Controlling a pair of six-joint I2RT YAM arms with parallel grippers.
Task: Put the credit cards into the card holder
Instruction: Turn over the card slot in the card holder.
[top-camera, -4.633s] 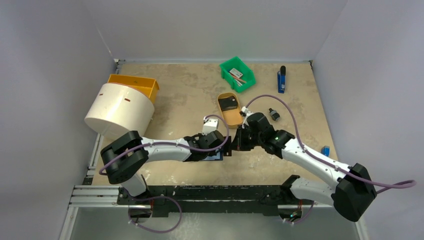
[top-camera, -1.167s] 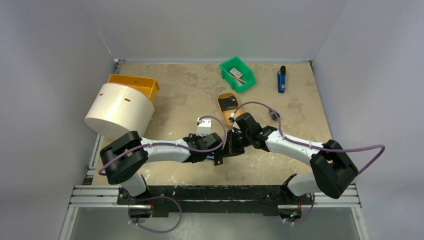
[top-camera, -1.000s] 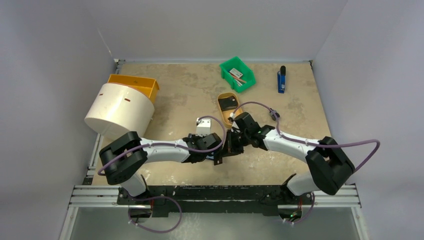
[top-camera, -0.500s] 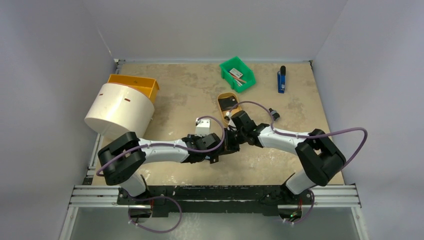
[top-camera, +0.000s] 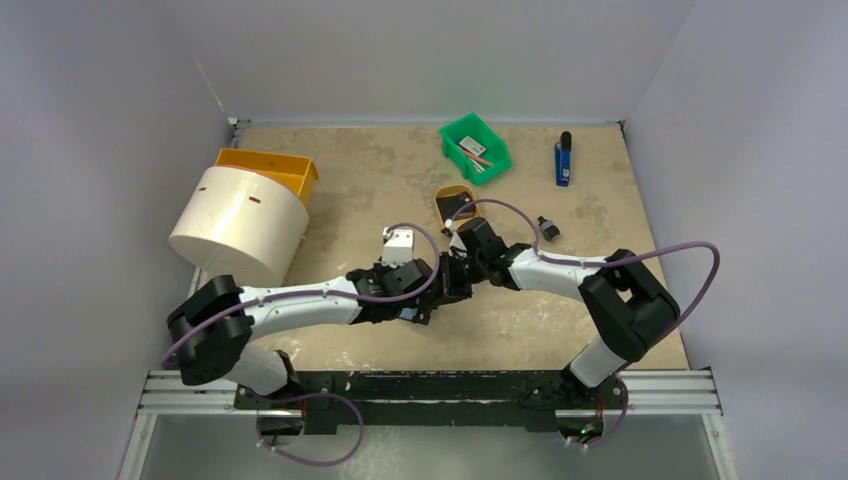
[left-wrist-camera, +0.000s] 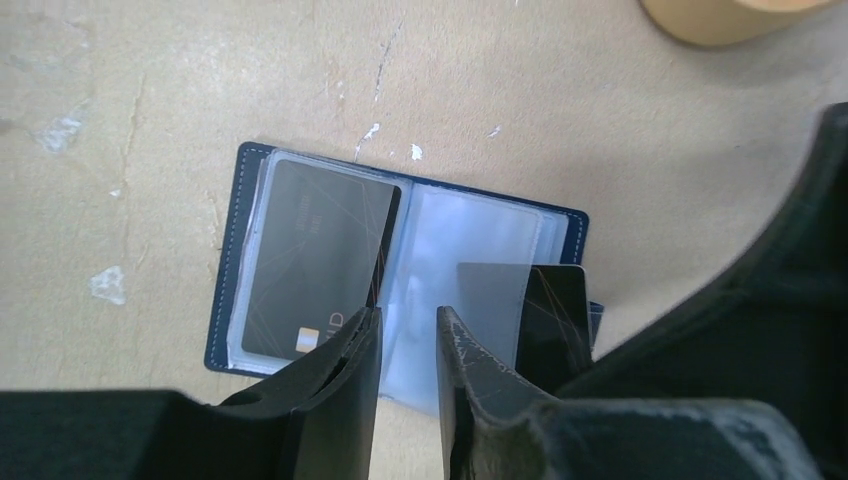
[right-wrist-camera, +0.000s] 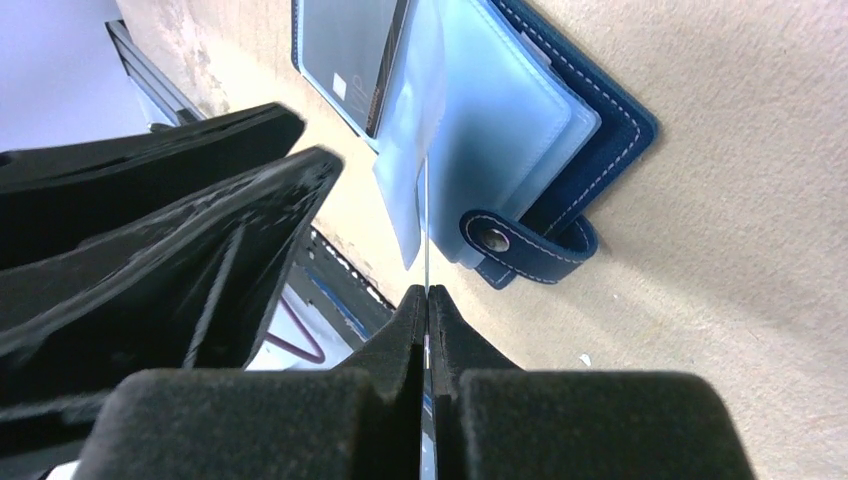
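The card holder (left-wrist-camera: 232, 250) lay open and flat on the table (left-wrist-camera: 150, 80), near its middle and on the arms' side of the tan oval tray (left-wrist-camera: 720, 18). Its navy cover faced down and its clear, pale blue pockets faced up. In the left wrist view, one dark card (left-wrist-camera: 315, 260) sat fully inside the pocket on the left. A second dark card (left-wrist-camera: 550, 315) stood at the opposite pocket, one part greyed under the plastic and the rest bare. The right gripper (right-wrist-camera: 428, 298) was clamped tight on this second card. From its own camera the card showed as a thin edge-on line running from the fingertips into the pale blue sleeves, just beside the snap tab (right-wrist-camera: 520, 245). The left gripper (left-wrist-camera: 408, 345) hung just above the near edge of the holder, roughly over the fold. Its fingers (left-wrist-camera: 345, 375) stood a narrow gap apart with nothing between them. From above, the two grippers met almost tip to tip and hid the holder beneath them. Farther back stood a green bin (top-camera: 450, 133) and a blue object (top-camera: 563, 162). At the left were an orange bin (top-camera: 290, 165) and a white drum (top-camera: 240, 215).
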